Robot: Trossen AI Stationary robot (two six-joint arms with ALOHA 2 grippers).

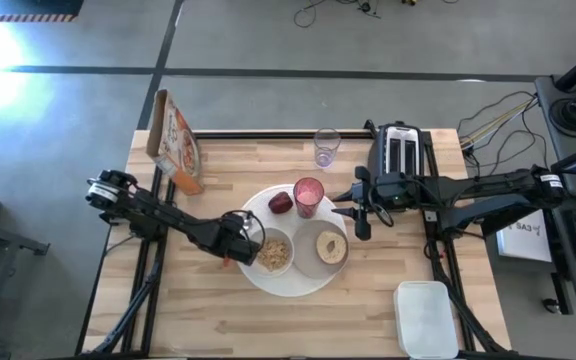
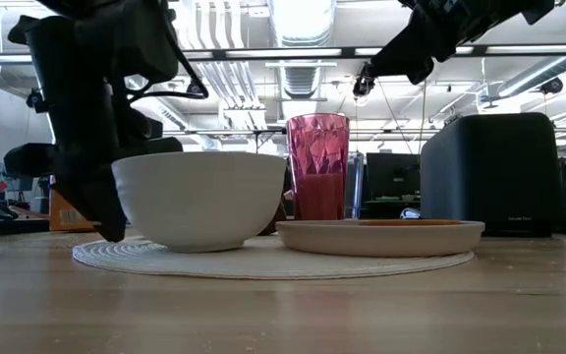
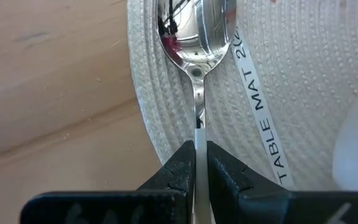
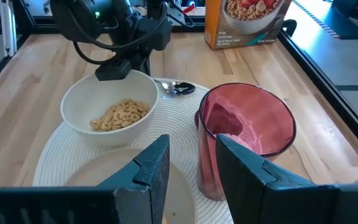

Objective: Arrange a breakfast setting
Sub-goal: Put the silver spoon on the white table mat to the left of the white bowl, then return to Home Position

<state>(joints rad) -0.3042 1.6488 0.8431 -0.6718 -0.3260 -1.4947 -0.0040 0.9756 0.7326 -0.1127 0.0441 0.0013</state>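
Observation:
A round white woven table mat (image 1: 268,285) carries a white bowl of cereal (image 1: 275,252), a small grey plate (image 1: 308,262) with a bagel half (image 1: 331,248), a pink tumbler (image 1: 308,197) and a red apple (image 1: 281,203). My left gripper (image 1: 240,250) stands at the mat's left edge, beside the bowl, shut on a spoon (image 3: 197,37). The spoon's bowl (image 4: 176,88) lies at the mat's rim. My right gripper (image 4: 191,158) hangs partly open just right of the tumbler (image 4: 247,137), with nothing between its fingers. My left gripper pinches the spoon's thin handle (image 3: 197,134) between its two fingertips, just behind the neck. The fingers come steeply from above. The spoon reaches out past the fingertips toward the table's far edge, its bowl (image 3: 197,31) face up on the mat's rim.
A cereal box (image 1: 176,140) stands at the far left, a clear glass (image 1: 326,147) and a black toaster (image 1: 398,150) along the far edge. A white lidded container (image 1: 426,318) sits near the front right corner. Bare wood lies left of and in front of the mat.

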